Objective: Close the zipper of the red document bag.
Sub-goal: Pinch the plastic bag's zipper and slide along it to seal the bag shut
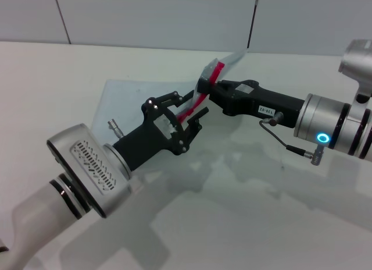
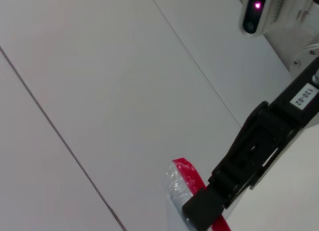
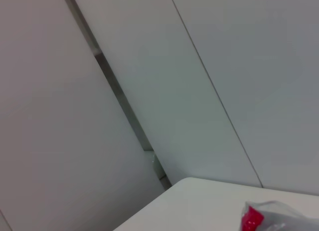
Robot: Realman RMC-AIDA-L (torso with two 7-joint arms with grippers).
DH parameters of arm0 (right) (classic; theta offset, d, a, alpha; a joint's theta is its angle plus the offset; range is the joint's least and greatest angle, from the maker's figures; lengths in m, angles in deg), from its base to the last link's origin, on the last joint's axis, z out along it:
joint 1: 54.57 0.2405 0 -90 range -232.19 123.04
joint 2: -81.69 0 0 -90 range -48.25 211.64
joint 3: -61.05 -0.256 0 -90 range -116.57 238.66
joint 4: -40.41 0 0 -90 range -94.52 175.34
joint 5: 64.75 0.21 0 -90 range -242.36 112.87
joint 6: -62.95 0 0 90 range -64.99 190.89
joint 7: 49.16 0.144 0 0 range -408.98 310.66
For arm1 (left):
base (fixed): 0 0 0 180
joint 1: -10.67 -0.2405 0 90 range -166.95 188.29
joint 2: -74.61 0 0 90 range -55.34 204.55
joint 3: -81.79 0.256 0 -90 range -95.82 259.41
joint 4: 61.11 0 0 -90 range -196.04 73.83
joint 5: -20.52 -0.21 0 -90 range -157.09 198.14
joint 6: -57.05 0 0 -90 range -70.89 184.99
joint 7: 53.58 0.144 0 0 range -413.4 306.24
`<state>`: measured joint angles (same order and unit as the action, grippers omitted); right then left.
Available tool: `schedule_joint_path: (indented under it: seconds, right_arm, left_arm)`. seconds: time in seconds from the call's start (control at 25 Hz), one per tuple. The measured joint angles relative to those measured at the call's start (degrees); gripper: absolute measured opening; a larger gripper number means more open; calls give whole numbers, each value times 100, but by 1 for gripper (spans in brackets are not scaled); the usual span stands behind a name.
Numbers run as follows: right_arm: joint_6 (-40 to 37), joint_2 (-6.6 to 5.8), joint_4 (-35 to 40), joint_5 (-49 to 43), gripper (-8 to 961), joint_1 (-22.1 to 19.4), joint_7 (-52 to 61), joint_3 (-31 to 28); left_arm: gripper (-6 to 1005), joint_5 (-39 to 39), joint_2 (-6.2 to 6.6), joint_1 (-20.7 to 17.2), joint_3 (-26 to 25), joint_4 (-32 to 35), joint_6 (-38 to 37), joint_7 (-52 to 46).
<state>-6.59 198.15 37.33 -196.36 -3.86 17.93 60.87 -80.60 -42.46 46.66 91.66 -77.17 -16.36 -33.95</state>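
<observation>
Two grippers: both met at the raised red edge of the bag, just above centre of the head view.
Red document bag (image 1: 125,101): pale translucent pouch lay flat on the white table (image 1: 244,223) around 10 o'clock from centre; its right edge was lifted off the surface.
Zipper (image 1: 200,95): bright red strip ran up the lifted edge from about 6 to 1 o'clock, between the two grippers; slider could not be made out.
Left gripper (image 1: 195,113): came in from 7 o'clock, black fingers (image 1: 200,114) on either side of the lower part of the zipper; they stood apart, not pinching it.
Right gripper (image 1: 208,82): came in from 3 o'clock, black fingers pressed together on the upper end of the zipper, holding that corner up.
Left wrist view: right gripper (image 2: 199,211) seen across the frame, clamped on the red strip (image 2: 192,178) with crinkled clear plastic beside it.
Right wrist view: only a red tip of the zipper (image 3: 251,218) and a bit of clear pouch (image 3: 284,216) showed at the frame's lower corner, against the white table top.
Wall: grey panels behind the table.
</observation>
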Motion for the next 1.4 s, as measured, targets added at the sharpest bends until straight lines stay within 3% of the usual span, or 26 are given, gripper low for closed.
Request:
schedule_joint_path:
  seconds: [1.4]
  right_arm:
    - [276, 8, 37, 42, 14, -31, 41, -46]
  left_arm:
    - [262, 40, 15, -84, -169, -63, -184, 147]
